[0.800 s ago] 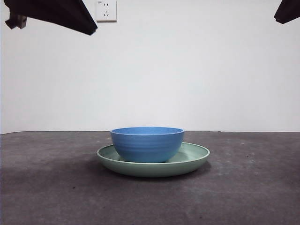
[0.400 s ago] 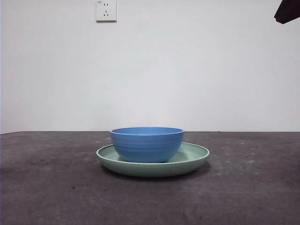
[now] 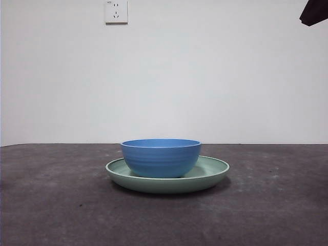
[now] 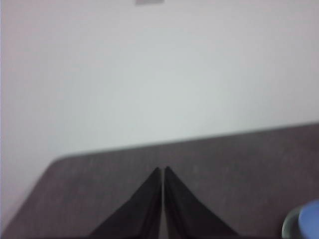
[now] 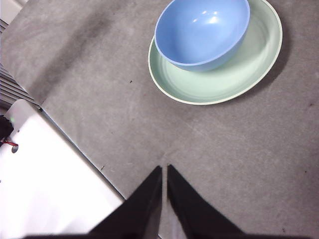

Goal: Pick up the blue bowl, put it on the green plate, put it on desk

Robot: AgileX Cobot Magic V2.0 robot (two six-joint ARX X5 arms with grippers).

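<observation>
On the desk (image 3: 51, 205), centred: blue bowl (image 3: 161, 158) upright, mouth up, seated left of centre in the green plate (image 3: 212, 171); left gripper (image 4: 163, 172) and right gripper (image 5: 164, 169) both closed, empty, well apart from it.

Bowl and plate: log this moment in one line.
bowl: on plate | left claw: shut, empty | right claw: shut, empty

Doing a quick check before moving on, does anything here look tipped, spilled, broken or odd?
Nothing stands out. The blue bowl sits upright and empty on the green plate, off centre toward one side, and the desk shows no spill.
</observation>
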